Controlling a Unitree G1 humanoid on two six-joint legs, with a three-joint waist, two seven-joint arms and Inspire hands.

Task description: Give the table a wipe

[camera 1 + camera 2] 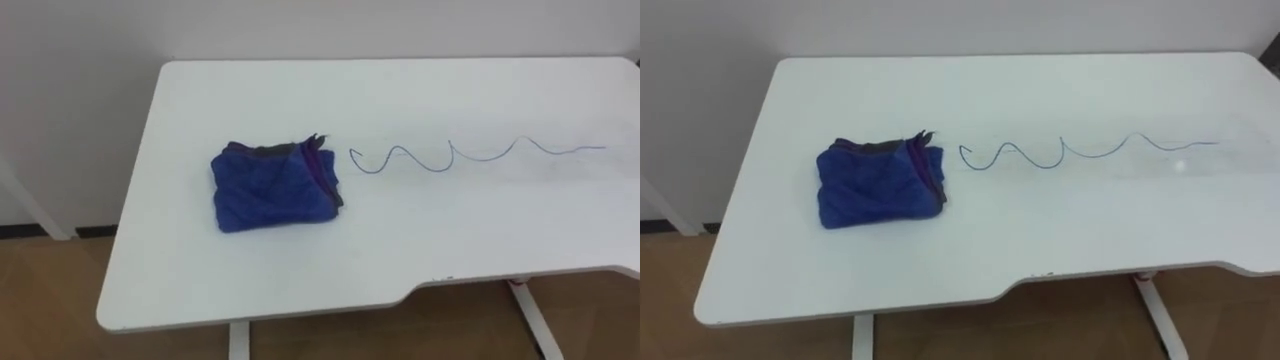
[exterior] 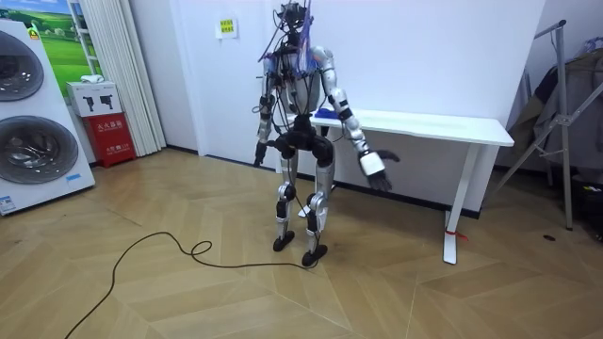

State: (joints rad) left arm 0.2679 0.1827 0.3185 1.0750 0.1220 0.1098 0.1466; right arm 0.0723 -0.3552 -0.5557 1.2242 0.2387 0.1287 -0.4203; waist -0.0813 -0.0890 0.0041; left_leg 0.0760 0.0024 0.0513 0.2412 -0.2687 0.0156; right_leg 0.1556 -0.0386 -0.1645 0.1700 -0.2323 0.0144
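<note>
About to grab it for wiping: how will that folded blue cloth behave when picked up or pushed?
The blue cloth looks soft and creased, so likely floppy; its folds may open when lifted. Flat on the smooth white table, it probably slides easily.

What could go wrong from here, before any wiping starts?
1. The cloth lies folded and untouched near the table's left end, and the right hand hangs low, off the table. A clumsy grab might push the cloth off the edge.
2. The pen line runs far to the right, so a wipe from the robot's spot by the left end may miss its tail.
</note>
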